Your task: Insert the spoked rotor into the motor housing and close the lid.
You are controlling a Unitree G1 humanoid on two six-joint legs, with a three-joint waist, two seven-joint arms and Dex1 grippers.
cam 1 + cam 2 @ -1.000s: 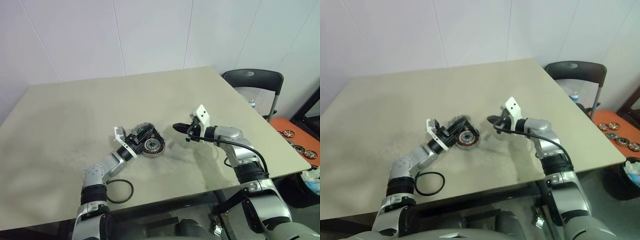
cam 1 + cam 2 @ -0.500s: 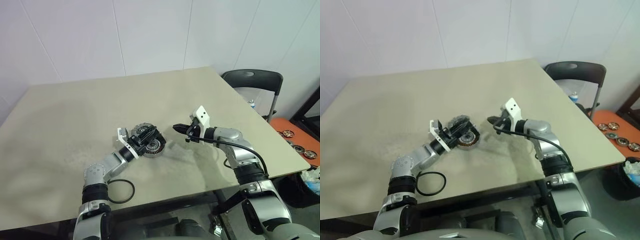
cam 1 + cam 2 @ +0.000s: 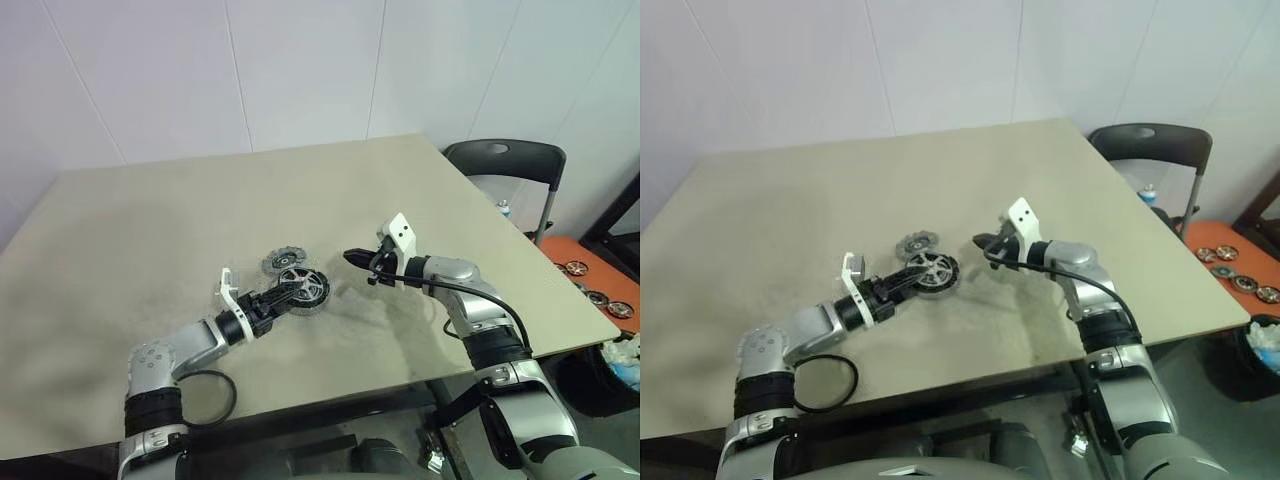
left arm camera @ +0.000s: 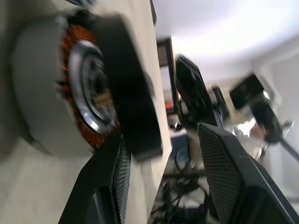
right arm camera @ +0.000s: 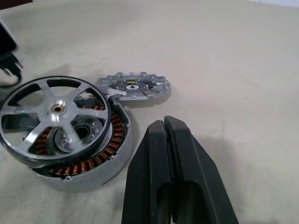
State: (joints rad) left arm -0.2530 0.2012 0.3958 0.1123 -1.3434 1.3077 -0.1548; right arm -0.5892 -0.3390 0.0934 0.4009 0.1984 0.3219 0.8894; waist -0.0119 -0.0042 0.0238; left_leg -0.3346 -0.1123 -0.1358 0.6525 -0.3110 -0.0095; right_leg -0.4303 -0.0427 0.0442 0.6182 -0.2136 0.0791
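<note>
Beige table (image 3: 150, 220): spoked rotor (image 5: 55, 116) askew on motor housing (image 5: 100, 156), beside open left tool (image 3: 283, 297).

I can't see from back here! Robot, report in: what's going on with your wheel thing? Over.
Left gripper open beside motor housing. Right gripper shut, empty. Spoked rotor sits tilted on housing, not seated. Lid lies beside it.

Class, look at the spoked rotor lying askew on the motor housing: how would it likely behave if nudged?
The spoked rotor looks like rigid metal, so probably stiff. It overhangs the motor housing, so a nudge may slide or tip it. Its round rim could roll.
</note>
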